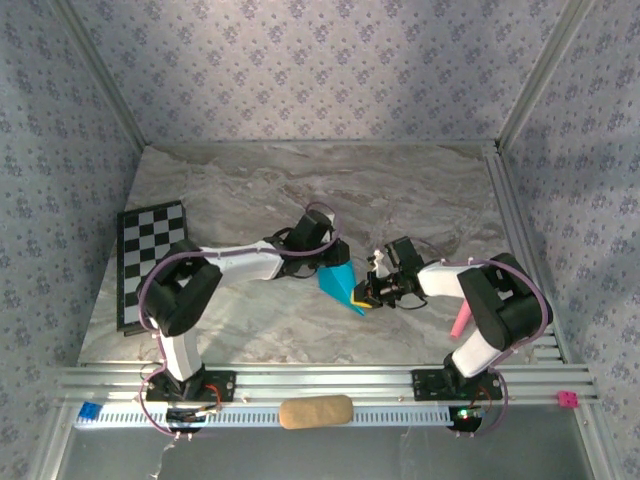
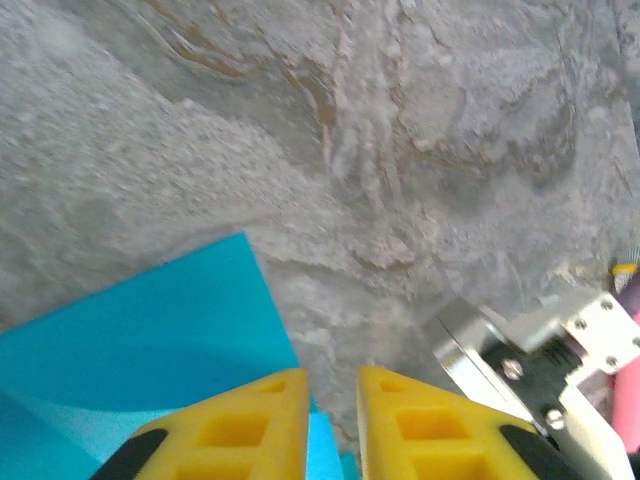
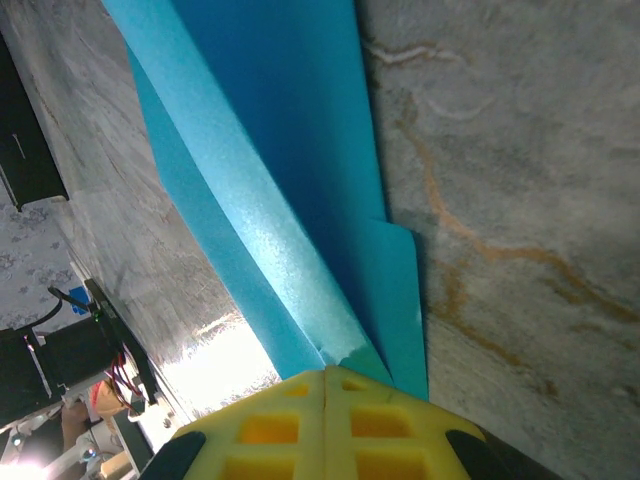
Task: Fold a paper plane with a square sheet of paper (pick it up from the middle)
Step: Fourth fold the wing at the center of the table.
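The right gripper [image 3: 325,378] was clamped on the narrow end of the paper [image 3: 290,150], its yellow fingers [image 3: 270,428] meeting with no gap. The left gripper [image 2: 332,382] had its fingers a little apart and gripped nothing. Its tips were over the paper's edge, with bare table [image 2: 400,150] ahead. The paper, folded lengthwise into a pointed turquoise shape, was mid-table between the two grippers, its point at the right gripper. From above, a checkered board [image 1: 150,262] lay at the table's left edge. A pink stick [image 1: 460,322] lay beside the right arm, and a tan block [image 1: 315,411] sat on the front rail.
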